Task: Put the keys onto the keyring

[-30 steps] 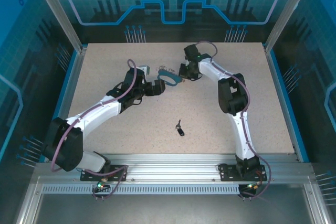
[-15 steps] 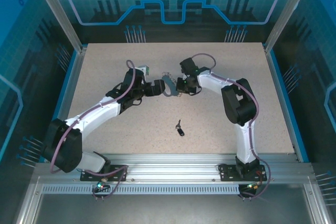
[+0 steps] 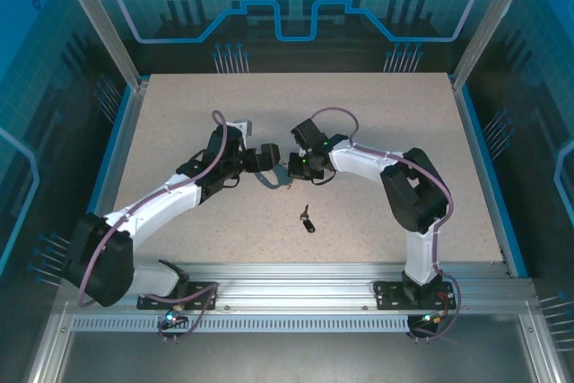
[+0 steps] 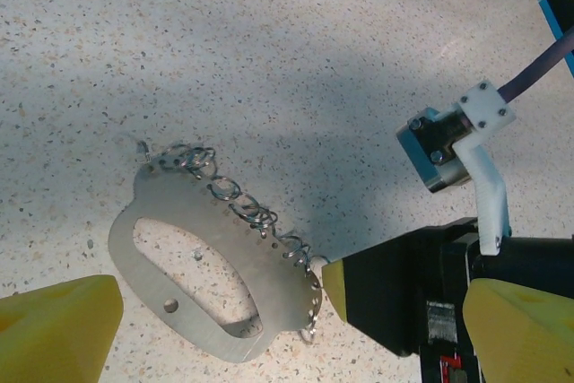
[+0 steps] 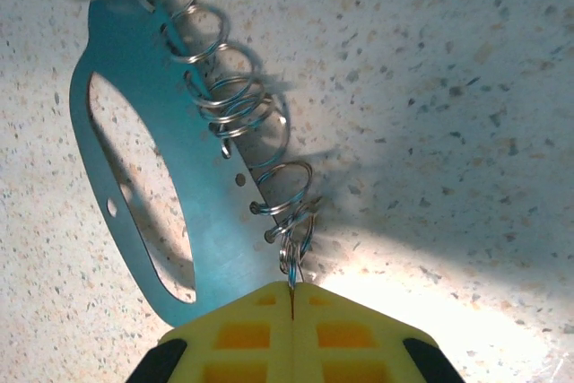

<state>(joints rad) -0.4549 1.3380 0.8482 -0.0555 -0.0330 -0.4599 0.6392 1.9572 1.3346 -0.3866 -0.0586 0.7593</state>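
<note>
**Keyring.** The keyring point(image 5: 211, 221) is a flat blue-grey metal plate, oval in outline, with a long oval opening through its middle. One long edge carries a row of punched holes. Small silvery split rings point(image 5: 229, 100) hang from these holes and overlap one another. In the top view the keyring sits at mid-bench, between the two hands. It casts a shadow on the speckled bench point(image 3: 179, 114). It is raised at the end held by the right hand.

**Key.** The key point(image 3: 308, 220) has a black head and a short thin silvery blade. It lies on the bench nearer the arm bases than the keyring, well apart from it and from both hands.

**Right hand.** The yellow pads of the right hand point(image 5: 291, 298) are pressed together. They pinch the end split ring at the lower end of the plate's ringed edge. The pad tips sit just beside the plate edge.

**Left hand.** The left hand point(image 4: 287, 329) is fully spread, with its yellow fingers point(image 4: 54, 334) at opposite sides of the left wrist view. The keyring lies between and ahead of them. The right hand's tip enters this view at the keyring's ringed edge. The left hand grips nothing. Its fingers do not touch the plate.
</note>
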